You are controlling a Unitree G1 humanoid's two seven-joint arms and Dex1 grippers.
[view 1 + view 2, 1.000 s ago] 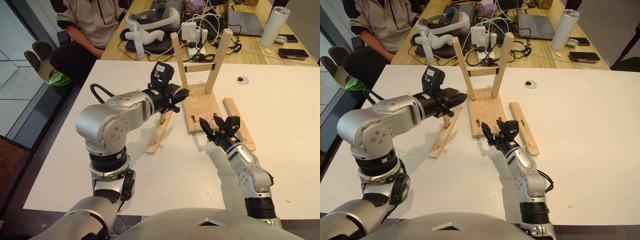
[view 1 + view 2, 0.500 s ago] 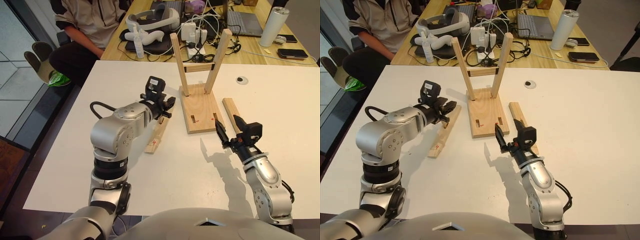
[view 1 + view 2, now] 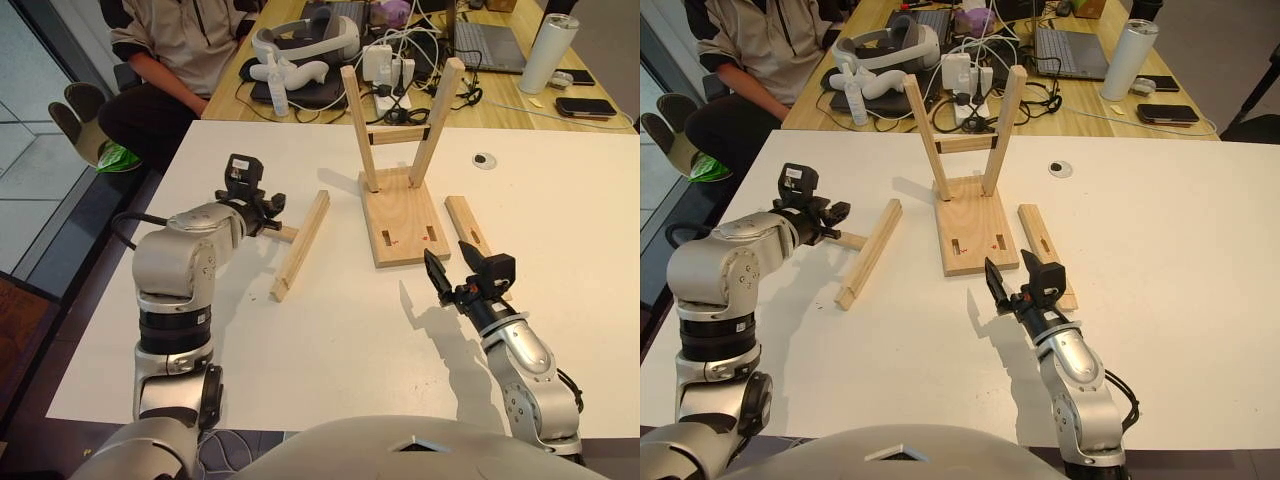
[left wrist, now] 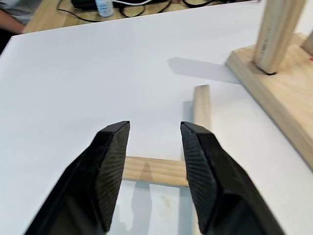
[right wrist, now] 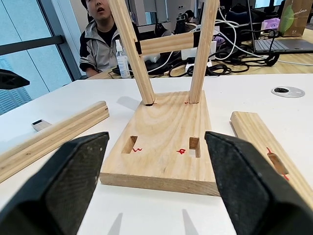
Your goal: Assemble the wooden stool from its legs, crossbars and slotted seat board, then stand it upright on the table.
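The slotted seat board (image 3: 405, 215) lies flat mid-table with two legs (image 3: 358, 125) standing in its far slots, joined by a crossbar (image 3: 398, 135). To its left lies a loose leg (image 3: 302, 245) with a short crossbar (image 4: 154, 171) sticking out sideways. Another loose leg (image 3: 468, 232) rests right of the board. My left gripper (image 4: 155, 128) is open just above that short crossbar, holding nothing. My right gripper (image 3: 457, 270) is open a little in front of the board's near edge (image 5: 161, 181), its fingers (image 5: 68, 181) spread wide and clear of the wood.
A wooden desk behind the table carries a headset (image 3: 305, 40), cables, a laptop, a tumbler (image 3: 550, 50) and a phone. A round grommet (image 3: 485, 158) sits at the table's far right. A seated person is at back left. Free room lies along the front and right.
My left arm has drawn back to the left, away from the board, and the loose leg has shifted left with it. My right gripper has pulled back from the board's near edge.
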